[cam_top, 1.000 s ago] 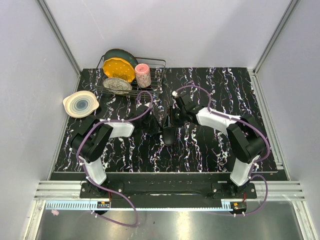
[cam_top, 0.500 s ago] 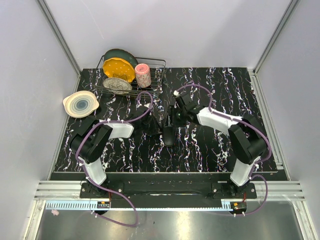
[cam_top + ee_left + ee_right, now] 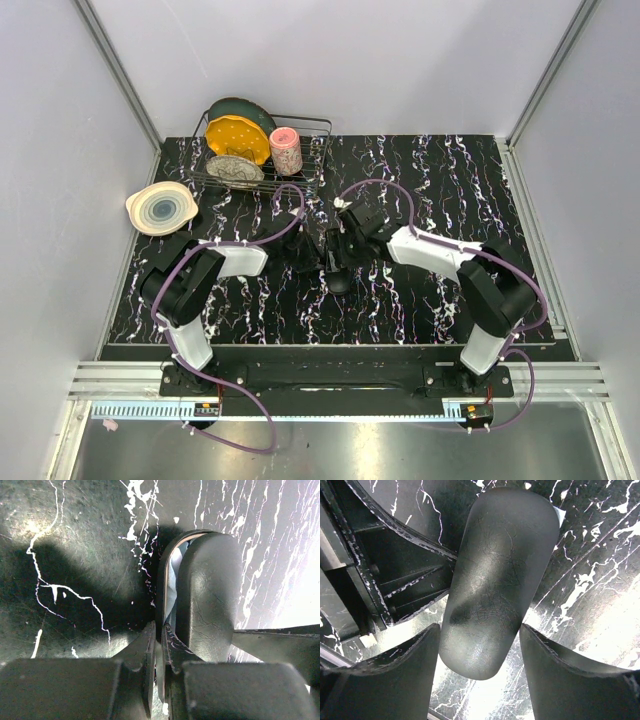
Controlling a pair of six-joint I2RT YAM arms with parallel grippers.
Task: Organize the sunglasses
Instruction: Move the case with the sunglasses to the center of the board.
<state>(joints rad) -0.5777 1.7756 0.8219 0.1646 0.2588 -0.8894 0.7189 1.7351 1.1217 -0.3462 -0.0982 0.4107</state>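
Observation:
The black glasses case [image 3: 337, 273] lies at the table's middle, between my two grippers. In the left wrist view the case [image 3: 207, 595] stands ajar, and a light-blue cloth [image 3: 171, 580] shows in the gap. My left gripper [image 3: 161, 630] is shut on the thin rim of the case. In the right wrist view the case's rounded shell [image 3: 500, 580] lies between the fingers of my right gripper [image 3: 480, 627], which is open with one finger on each side. From above, the left gripper [image 3: 318, 262] and right gripper [image 3: 342, 255] meet over the case. The sunglasses are hidden.
A wire dish rack [image 3: 318, 140] at the back left holds plates [image 3: 238, 140] and a pink cup [image 3: 286, 150]. A pale bowl [image 3: 160, 207] sits at the table's left edge. Grey walls close in three sides.
My right gripper has opened wider and shifted a little over the case. The left gripper has stayed shut in place.

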